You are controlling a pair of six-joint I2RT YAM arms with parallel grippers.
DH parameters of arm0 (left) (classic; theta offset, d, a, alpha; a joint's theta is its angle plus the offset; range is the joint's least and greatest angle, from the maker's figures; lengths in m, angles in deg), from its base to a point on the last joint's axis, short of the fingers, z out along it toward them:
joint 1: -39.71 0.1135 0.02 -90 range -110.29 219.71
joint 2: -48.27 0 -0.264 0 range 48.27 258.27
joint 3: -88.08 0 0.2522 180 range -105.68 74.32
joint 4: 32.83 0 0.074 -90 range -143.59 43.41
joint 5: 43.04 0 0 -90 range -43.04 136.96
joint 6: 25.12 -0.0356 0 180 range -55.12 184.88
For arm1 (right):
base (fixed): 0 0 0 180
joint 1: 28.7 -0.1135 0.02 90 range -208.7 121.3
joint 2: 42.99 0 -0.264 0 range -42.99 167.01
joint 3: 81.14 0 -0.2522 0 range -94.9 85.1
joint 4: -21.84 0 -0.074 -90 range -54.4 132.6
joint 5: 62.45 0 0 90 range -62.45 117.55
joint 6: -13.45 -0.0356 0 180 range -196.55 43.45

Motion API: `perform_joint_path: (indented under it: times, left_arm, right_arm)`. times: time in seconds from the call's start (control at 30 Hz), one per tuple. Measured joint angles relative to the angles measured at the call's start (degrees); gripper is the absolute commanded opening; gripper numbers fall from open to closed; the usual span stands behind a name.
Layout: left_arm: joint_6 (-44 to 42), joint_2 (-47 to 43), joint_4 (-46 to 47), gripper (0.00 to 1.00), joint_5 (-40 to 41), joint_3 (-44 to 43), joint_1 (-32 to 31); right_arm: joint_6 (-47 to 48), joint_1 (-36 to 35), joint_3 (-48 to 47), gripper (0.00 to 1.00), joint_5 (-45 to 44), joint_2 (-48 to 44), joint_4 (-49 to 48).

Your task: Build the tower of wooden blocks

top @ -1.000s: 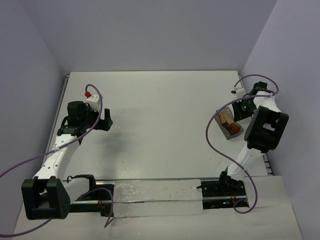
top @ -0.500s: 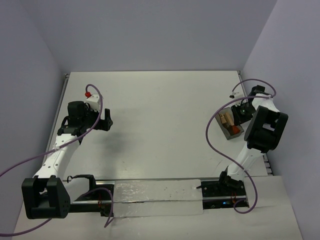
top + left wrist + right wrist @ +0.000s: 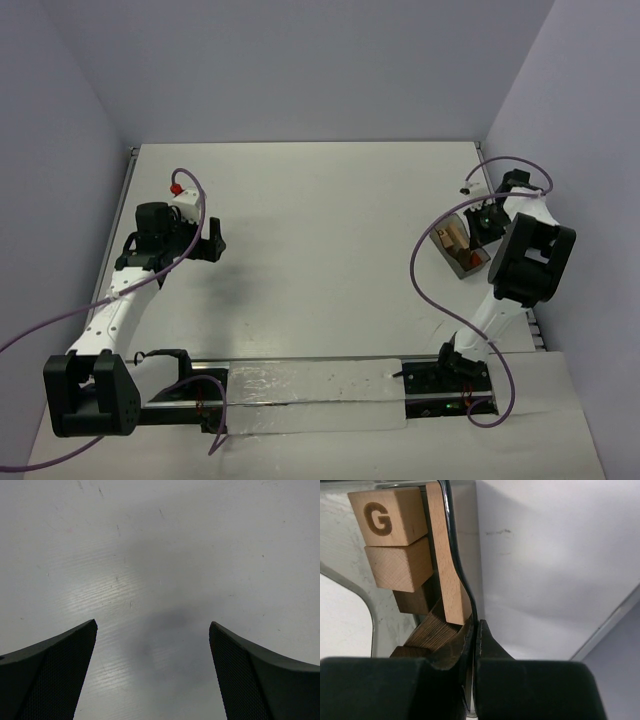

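At far right, the right claw (image 3: 475, 626) pinches the bin (image 3: 462, 530).

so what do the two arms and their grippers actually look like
Both the left arm and right arm are white tubes with bulky black joint housings, each trailed by a looping purple cable. The left gripper has broad black wedge fingers with fine mesh texture; the right gripper is matte black.

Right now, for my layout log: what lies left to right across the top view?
Red cap → left gripper → bin. The right gripper overlaps the bin's right wall, so I leave it out.
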Motion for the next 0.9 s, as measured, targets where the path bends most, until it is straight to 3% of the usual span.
perform_joint_path:
  times: [0.17,0.4,0.9]
  left_arm:
    - [0.1,0.2,0.0,0.99,0.1,0.0,0.0]
    - [0.8,0.2,0.0,0.99,1.6,0.0,0.0]
    - [3.9,-2.5,-0.1,0.99,5.2,-0.8,0.7]
  right_arm:
    - [-3.8,-3.9,0.4,0.0,-0.5,-4.5,-2.8]
    - [-11.2,-18.2,1.2,0.0,-4.4,-10.0,-9.6]
    - [-22.6,-42.5,8.7,0.0,-23.8,-11.6,-25.3]
